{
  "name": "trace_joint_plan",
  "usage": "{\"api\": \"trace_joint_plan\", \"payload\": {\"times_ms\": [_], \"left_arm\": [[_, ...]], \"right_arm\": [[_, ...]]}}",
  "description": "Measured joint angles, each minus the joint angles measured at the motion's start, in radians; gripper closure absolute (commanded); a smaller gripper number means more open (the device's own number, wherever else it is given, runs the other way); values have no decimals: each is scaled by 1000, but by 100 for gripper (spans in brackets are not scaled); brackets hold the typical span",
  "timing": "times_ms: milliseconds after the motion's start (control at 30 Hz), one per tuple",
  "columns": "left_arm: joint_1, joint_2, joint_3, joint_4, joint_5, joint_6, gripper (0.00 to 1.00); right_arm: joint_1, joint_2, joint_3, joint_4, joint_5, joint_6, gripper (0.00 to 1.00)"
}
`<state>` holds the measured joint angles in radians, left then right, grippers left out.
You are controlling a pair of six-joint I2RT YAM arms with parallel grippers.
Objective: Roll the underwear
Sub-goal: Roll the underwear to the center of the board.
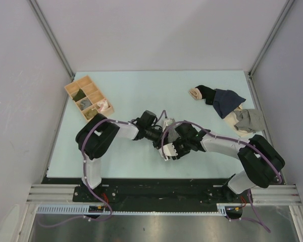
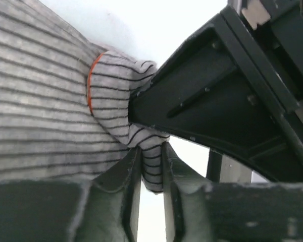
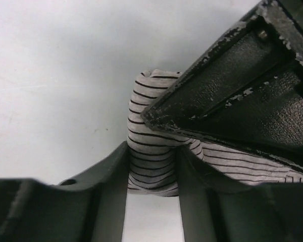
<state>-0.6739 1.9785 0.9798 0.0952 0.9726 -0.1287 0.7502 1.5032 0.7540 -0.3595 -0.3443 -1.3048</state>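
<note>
Centrally on the pale counter (image 1: 141,91), both arms meet at the grey striped underwear (image 2: 40,101). L gripper (image 2: 150,161) pinches a small fold at the cloth's edge; the bulk lies just beside its fingers. R gripper (image 3: 154,156) clamps another bunched fold, w/ fabric filling the gap btwn its fingers.

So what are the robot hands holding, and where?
Both pinch the striped underwear: left gripper a fold near the orange seam, right gripper another bunched fold.

Bright, even light; tabletop (image 3: 55,75) beyond the fingers (image 3: 108,191) nearly blown out in wrist views. Fingers themselves dark, soft-focus up close.
</note>
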Motion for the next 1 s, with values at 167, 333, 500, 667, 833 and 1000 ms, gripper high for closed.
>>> {"api": "trace_joint_plan", "payload": {"times_ms": [167, 333, 500, 667, 833, 1000], "left_arm": [[3, -164, -193, 174, -138, -37, 42], [14, -472, -465, 312, -330, -18, 31], [-35, -766, -650, 462, -432, 90, 25], [-176, -865, -666, 454, -484, 243, 26], [-293, -771, -616, 386, -538, 354, 27], [-360, -597, -497, 309, -609, 429, 29]], "right_arm": [[-32, 11, 18, -14, -40, 8, 87], [-112, 78, 126, -177, -169, 10, 90], [-158, 230, 306, -469, -314, -3, 91], [-195, 407, 449, -693, -451, -48, 91], [-247, 517, 493, -841, -568, -85, 91], [-262, 549, 493, -912, -591, -88, 90]]}}
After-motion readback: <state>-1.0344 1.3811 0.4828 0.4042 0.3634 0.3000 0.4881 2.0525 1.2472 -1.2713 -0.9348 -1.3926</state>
